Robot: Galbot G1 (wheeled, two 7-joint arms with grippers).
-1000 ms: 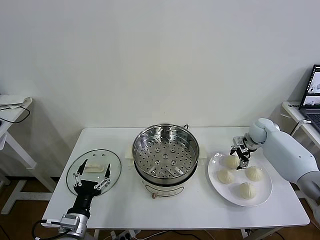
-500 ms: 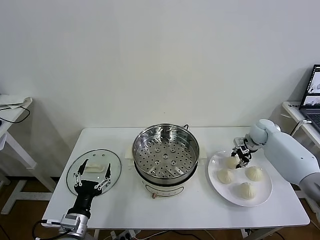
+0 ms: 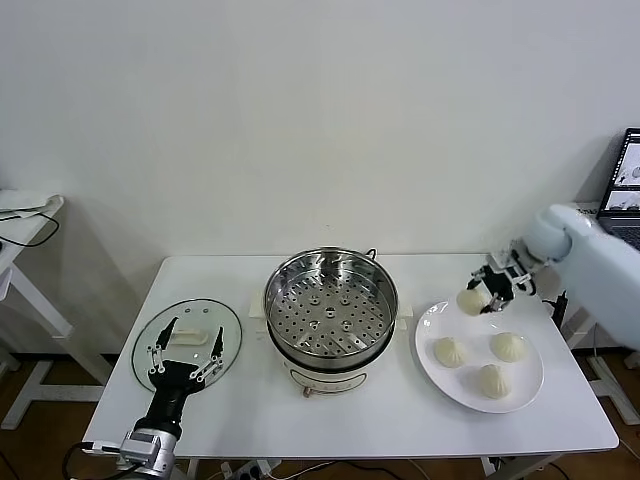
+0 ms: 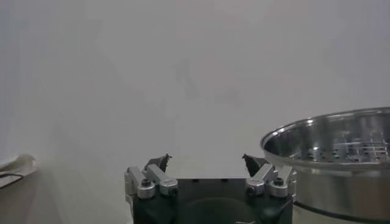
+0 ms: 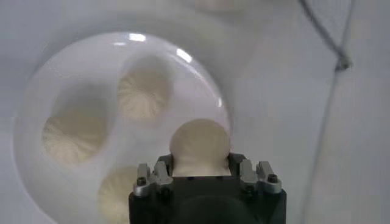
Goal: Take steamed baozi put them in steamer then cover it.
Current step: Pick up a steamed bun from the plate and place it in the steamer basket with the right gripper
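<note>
My right gripper [image 3: 482, 295] is shut on one cream-white baozi [image 3: 470, 301], held in the air above the far left rim of the white plate [image 3: 432, 372]. The wrist view shows the same baozi [image 5: 200, 143] clamped between the fingers of the right gripper [image 5: 201, 163]. Three more baozi [image 3: 450, 351] [image 3: 509, 346] [image 3: 492, 380] lie on the plate. The shiny steamer [image 3: 331, 306] stands mid-table with its perforated tray bare. The glass cover [image 3: 188, 341] lies flat at the left. My left gripper [image 3: 184, 357] hovers open over the near edge of the cover.
A laptop [image 3: 627, 190] sits on a side table at the far right. Another small table with a cable [image 3: 25, 215] stands at the far left. The white table's [image 3: 350, 425] front strip lies before the steamer. The steamer rim [image 4: 329, 131] shows in the left wrist view.
My right gripper closed on a baozi on the plate and lifted it up and slightly to the right. The left arm has not moved.
</note>
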